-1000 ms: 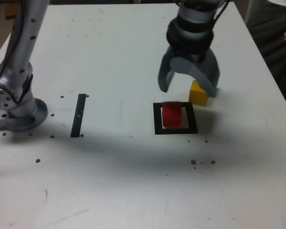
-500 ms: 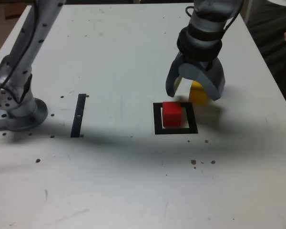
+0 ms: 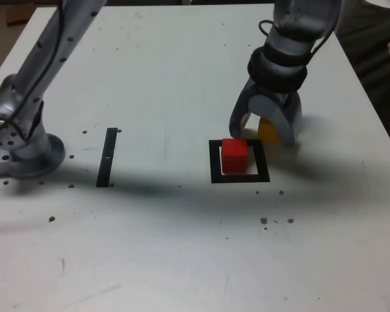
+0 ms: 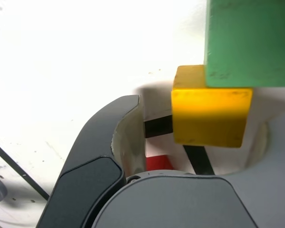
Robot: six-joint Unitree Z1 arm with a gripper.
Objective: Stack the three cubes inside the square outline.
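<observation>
Lowered since the earlier frame, the gripper [image 3: 265, 131] was brought around the yellow cube [image 3: 268, 130], at one o'clock from the red cube [image 3: 234, 155].
Jaws were seen spread, nothing clamped; the yellow cube was judged light, rigid, best pinched on opposite flat sides.

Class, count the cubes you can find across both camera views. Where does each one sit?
3. The red cube sits inside the square outline. The yellow cube is between the hand's jaws. The green cube touches it, showing only in the wrist view.
</observation>
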